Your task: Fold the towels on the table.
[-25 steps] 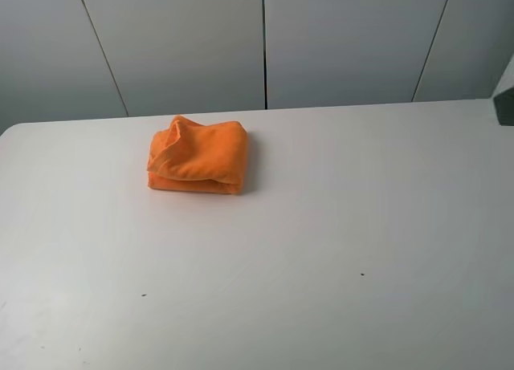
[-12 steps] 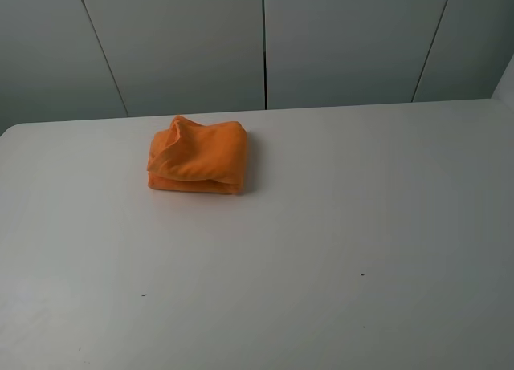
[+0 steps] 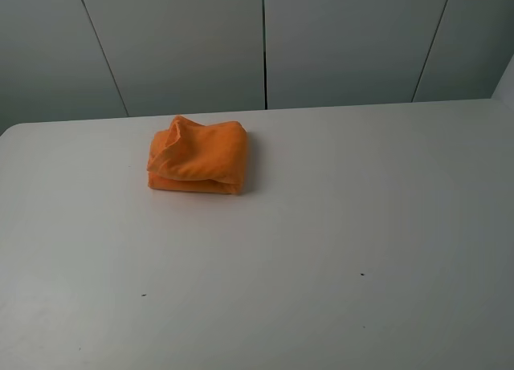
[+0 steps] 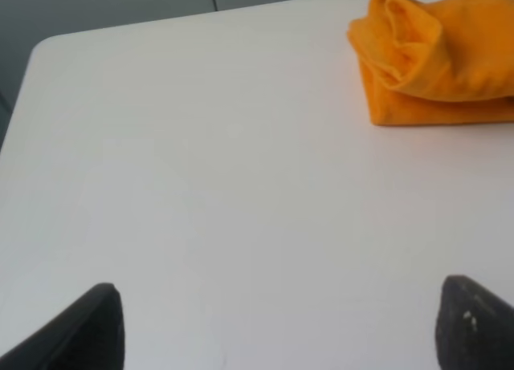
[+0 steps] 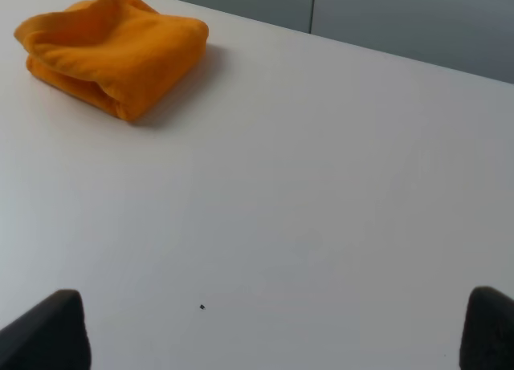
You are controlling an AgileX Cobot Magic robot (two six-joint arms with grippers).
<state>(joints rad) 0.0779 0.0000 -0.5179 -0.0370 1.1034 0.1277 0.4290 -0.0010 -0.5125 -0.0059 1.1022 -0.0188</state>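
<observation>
Exterior high, towel: you see the orange towel (image 3: 197,156) folded into a thick bundle, lying left of centre toward the far edge of the white table (image 3: 337,225).
Exterior high, arms: neither gripper shows here; the tabletop in front of and to the right of the towel is bare apart from two tiny dark specks (image 3: 361,274).
Exterior high, edges: the far table edge runs just behind the towel, with grey wall panels (image 3: 345,41) beyond; the rounded far-left corner sits well apart from the bundle.
Left wrist, tool: your left gripper (image 4: 281,326) stands spread wide, its two dark fingertips (image 4: 92,330) at the frame's corners, holding nothing and touching nothing.
Left wrist, towel: the towel (image 4: 438,61) lies well ahead, off to one side, bare table between.
Right wrist, tool: your right gripper (image 5: 277,330) is likewise fully spread and empty.
Right wrist, towel: the towel (image 5: 112,53) rests far ahead, open white surface in between.
</observation>
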